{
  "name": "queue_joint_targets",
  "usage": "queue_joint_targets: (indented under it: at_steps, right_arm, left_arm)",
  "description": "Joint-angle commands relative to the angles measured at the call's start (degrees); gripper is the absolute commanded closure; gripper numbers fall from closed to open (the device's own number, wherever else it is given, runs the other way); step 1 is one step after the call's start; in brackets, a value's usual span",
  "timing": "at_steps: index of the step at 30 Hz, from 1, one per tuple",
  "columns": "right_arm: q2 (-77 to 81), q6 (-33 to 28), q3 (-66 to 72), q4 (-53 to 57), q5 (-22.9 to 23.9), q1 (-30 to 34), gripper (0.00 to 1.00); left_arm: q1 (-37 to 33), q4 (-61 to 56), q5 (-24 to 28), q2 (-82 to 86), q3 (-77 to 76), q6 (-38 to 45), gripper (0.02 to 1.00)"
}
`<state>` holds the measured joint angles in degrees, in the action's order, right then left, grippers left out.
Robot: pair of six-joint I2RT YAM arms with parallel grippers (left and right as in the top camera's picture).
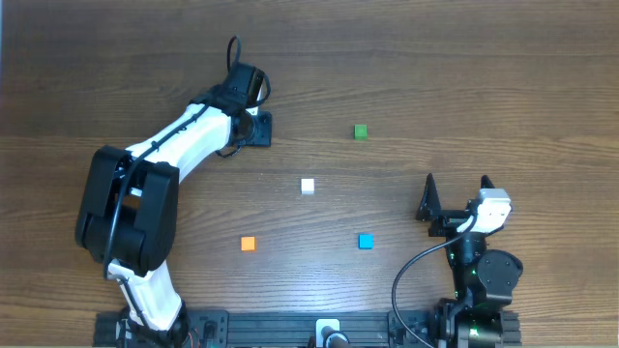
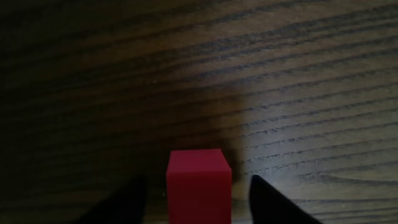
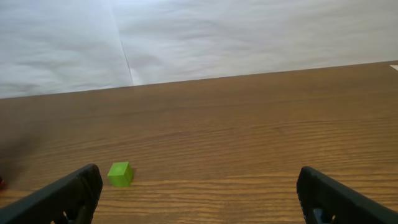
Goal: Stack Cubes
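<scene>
A red cube (image 2: 199,185) rests on the wooden table between the fingers of my left gripper (image 2: 199,208), which is open with a narrow gap on each side of the cube. From above, the left gripper (image 1: 256,127) is low at the back left and covers the red cube. A green cube (image 1: 361,131) (image 3: 120,173) sits at the back right, a white cube (image 1: 308,186) in the middle, an orange cube (image 1: 249,244) front left and a blue cube (image 1: 365,241) front right. My right gripper (image 1: 456,182) (image 3: 199,174) stands open near its base, holding nothing.
The wooden table (image 1: 503,87) is bare around the cubes, which lie well apart from one another. A white wall (image 3: 249,37) rises behind the table's far edge. A black rail (image 1: 319,324) with the arm bases runs along the front.
</scene>
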<state>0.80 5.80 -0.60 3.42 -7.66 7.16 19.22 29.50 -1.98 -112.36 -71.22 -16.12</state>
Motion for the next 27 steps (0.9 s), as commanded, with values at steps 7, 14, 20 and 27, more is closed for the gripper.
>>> queue_joint_targets:
  at_steps: [7, 14, 20, 27]
  right_arm:
    - [-0.52, -0.11, 0.31, 0.09, -0.87, -0.07, 0.007]
    - [-0.52, -0.11, 0.31, 0.09, -0.87, -0.07, 0.009]
    - [-0.52, -0.11, 0.31, 0.09, -0.87, -0.07, 0.009]
    - [-0.52, -0.13, 0.31, 0.09, -0.87, -0.07, 0.007]
  left_arm:
    - [0.07, -0.26, -0.7, -0.81, -1.29, 0.2, 0.586]
    - [0.07, -0.57, -0.72, -0.92, -1.29, -0.7, 0.656]
    - [0.07, -0.57, -0.72, -0.98, -1.29, -0.7, 0.715]
    - [0.07, -0.31, -1.22, -0.85, -1.36, -1.25, 0.781]
